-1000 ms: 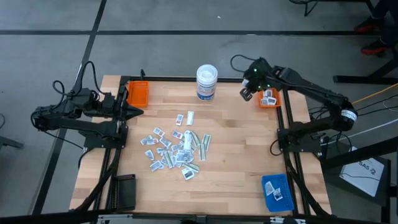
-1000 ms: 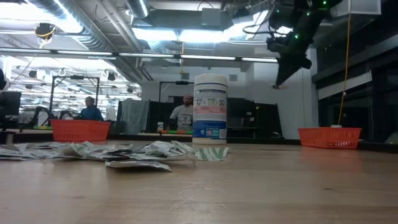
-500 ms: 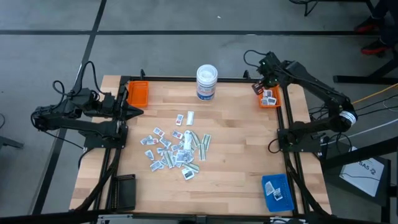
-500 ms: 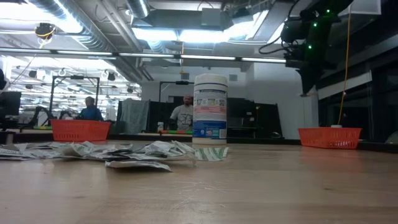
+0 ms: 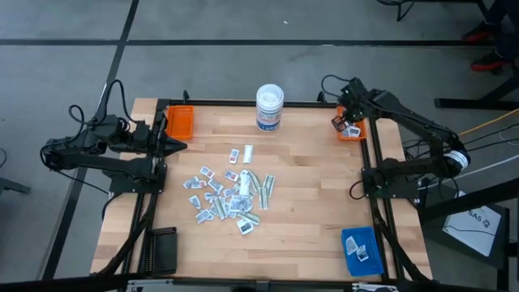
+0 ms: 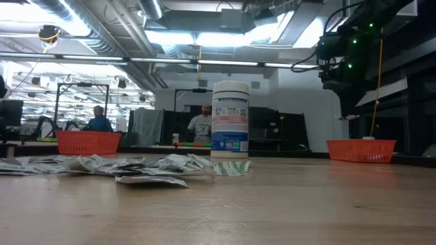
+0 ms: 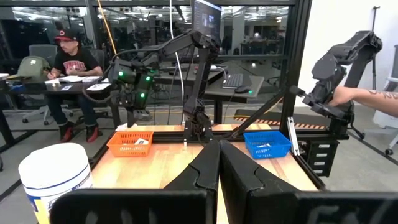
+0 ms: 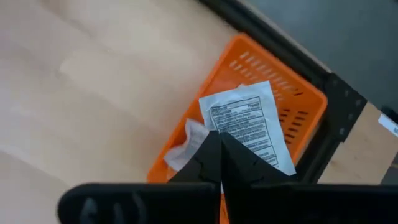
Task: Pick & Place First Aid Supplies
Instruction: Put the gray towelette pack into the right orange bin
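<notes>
- Shifted since the earlier frame: right claw (image 5: 347,126), from a position short of the right-hand orange tray (image 5: 358,135) toward the worktop (image 5: 308,203) centre, to directly above that tray at the far right corner.
- Unchanged since then: left claw, packet pile, tub.
- Left claw (image 5: 180,146): parked at the left edge of the worktop, just beside the left-hand orange tray (image 5: 179,122); fingers (image 7: 208,168) pressed together, clenched on nothing.
- Black tray (image 5: 161,250): near left corner of the worktop.
- First aid supplies (image 5: 229,193): loose pile of small white packets with a few pale greenish strips, lying flat around the worktop centre, well apart from every tray.
- White tub (image 5: 269,108) with blue label: upright at the far edge, behind the pile.
- Right claw, wrist view: fingers (image 8: 214,155) closed together, clenched, a white packet gripped; suspended over the tray.
- Right-hand orange tray: at least two white packets (image 8: 249,124) inside, one printed side up.
- Blue tray (image 5: 361,248): near right corner, white packets inside.
- Background, low view: two people (image 6: 201,126) seated in the room beyond the worktop.
</notes>
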Controlling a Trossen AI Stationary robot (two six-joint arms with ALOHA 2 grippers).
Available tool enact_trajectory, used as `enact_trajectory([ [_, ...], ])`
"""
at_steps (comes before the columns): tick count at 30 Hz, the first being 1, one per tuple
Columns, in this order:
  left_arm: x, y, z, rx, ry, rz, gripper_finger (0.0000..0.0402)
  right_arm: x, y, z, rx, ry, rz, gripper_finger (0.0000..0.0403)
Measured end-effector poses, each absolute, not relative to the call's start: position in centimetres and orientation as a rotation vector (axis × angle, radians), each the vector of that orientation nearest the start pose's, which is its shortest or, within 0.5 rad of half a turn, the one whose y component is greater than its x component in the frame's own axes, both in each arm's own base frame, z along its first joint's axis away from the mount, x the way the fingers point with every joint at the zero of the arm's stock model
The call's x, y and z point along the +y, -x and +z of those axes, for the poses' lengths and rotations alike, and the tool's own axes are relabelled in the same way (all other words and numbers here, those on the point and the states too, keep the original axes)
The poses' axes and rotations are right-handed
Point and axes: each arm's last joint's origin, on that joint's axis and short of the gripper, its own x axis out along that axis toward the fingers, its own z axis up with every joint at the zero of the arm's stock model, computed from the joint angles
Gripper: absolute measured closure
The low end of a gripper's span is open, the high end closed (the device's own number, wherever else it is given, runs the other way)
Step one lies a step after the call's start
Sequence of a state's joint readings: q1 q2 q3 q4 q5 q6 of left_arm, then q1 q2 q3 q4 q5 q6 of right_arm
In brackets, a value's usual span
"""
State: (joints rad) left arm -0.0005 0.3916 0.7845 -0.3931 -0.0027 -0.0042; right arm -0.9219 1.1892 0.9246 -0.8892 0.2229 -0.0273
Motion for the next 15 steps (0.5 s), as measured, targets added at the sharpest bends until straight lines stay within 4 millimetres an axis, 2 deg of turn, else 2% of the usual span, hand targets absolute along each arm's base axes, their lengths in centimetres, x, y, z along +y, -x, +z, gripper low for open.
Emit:
enact_trajectory([
  [9, 0.01, -7.61, 35.35, 0.000, 0.004, 0.002, 0.0398, -16.75, -11.94, 25.13, 1.300, -0.296, -0.857, 0.0402],
  [15, 0.00, -7.60, 35.35, 0.000, 0.004, 0.002, 0.0398, -16.71, -11.91, 25.11, 1.316, -0.278, -0.837, 0.0391],
])
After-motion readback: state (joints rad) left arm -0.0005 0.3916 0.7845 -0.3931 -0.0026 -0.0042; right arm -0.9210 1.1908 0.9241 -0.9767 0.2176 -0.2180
